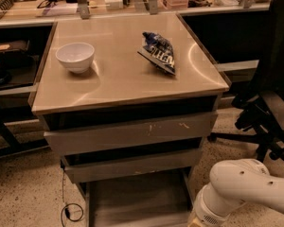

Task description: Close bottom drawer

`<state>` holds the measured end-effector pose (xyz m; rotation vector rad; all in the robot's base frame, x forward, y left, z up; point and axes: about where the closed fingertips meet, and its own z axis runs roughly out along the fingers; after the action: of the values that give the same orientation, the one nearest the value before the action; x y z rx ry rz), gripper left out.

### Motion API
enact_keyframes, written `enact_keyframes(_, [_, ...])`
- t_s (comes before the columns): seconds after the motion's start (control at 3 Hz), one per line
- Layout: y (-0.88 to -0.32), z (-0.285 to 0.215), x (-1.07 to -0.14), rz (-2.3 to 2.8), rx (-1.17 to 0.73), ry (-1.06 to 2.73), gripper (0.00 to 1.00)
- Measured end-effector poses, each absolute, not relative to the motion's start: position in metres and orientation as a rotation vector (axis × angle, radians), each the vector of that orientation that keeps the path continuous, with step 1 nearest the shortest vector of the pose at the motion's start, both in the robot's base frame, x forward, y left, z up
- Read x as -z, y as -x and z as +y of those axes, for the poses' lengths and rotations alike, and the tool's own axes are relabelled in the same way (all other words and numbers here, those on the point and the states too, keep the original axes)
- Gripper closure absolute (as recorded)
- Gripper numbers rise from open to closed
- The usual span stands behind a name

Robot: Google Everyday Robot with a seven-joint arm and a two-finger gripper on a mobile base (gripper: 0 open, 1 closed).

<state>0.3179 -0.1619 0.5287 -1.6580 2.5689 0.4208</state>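
Observation:
The bottom drawer [137,197] is pulled out at the foot of the grey metal cabinet, and its shallow tray body shows down to the frame's lower edge. Its flat front is cut off by that edge. My white arm [246,190] reaches in from the lower right, and its end [201,216] lies just right of the drawer's right side. My gripper is out of view below the frame.
The top drawer [132,134] has white scratches, and the middle drawer [132,167] stands slightly out. A white bowl [75,56] and a blue chip bag [158,51] lie on the cabinet top. A black office chair [270,108] stands to the right. A cable [68,212] lies on the floor at left.

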Motion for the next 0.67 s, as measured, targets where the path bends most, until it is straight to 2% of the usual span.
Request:
enact_keyframes(0.33, [-0.317, -0.161, -0.526, 2.57, -0.426, 1.656, 1.0])
enact_keyframes(0.67, [-0.307, -0.16, -0.479, 2.61, -0.47, 1.639, 1.0])
